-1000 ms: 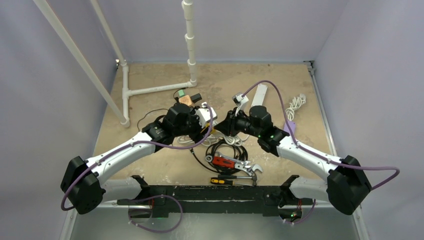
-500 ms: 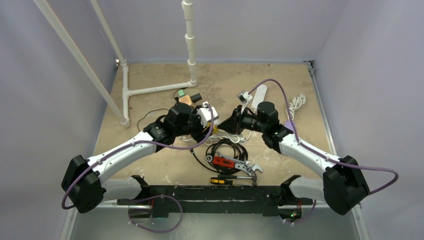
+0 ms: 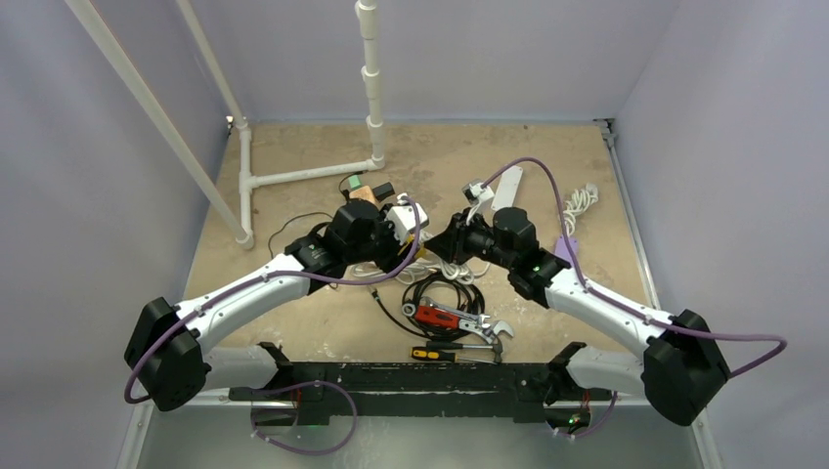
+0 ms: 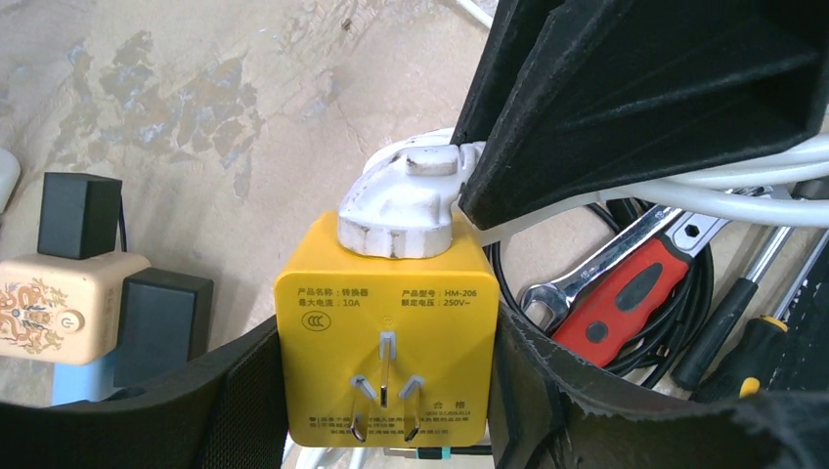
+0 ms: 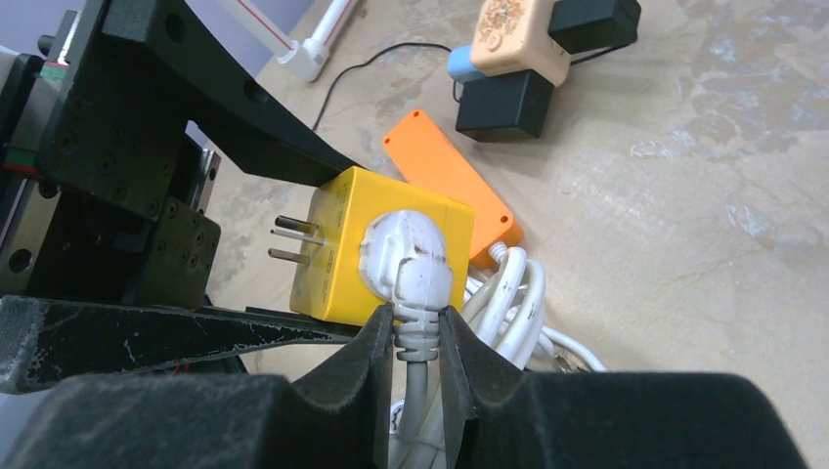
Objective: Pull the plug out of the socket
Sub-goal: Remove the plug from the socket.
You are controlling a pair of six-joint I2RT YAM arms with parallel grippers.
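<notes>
Our left arm (image 3: 244, 293) and right arm (image 3: 596, 305) wore white shells between bulky black joint housings, and a purple cable (image 3: 550, 191) trailed back from behind each gripper in loose loops. Just behind the left gripper (image 4: 386, 391) we saw black plates (image 5: 127, 117) dotted with small screws. The right gripper (image 5: 415, 362) carried hard black fingers, and a green light (image 3: 533, 264) glowed a little behind its wrist.
</notes>
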